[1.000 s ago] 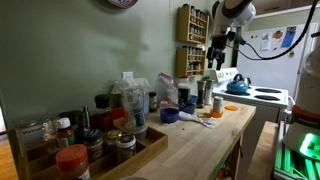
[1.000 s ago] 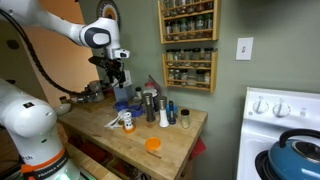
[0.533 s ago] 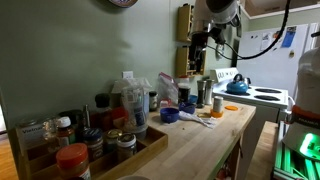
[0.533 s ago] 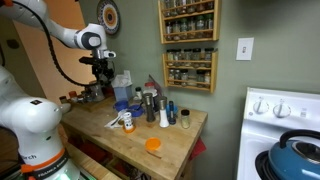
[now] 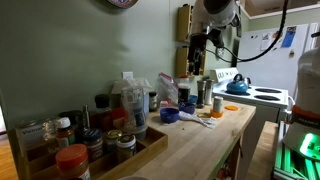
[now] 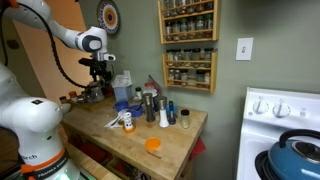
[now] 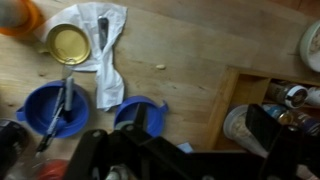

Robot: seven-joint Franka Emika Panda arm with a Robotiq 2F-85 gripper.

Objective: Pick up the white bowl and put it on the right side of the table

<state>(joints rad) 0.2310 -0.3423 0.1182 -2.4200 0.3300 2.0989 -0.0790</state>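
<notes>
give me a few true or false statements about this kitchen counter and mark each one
1. The tool hangs in the air above the things on the table. True.
2. The wrist view shows only one blue bowl. False: a larger blue bowl and a smaller blue bowl lie side by side.
3. A blue kettle stands on the stove. True.
4. The gold-lidded jar stands on bare wood. False: it stands on a white cloth.
5. A spice rack on the wall holds rows of jars. True.
</notes>
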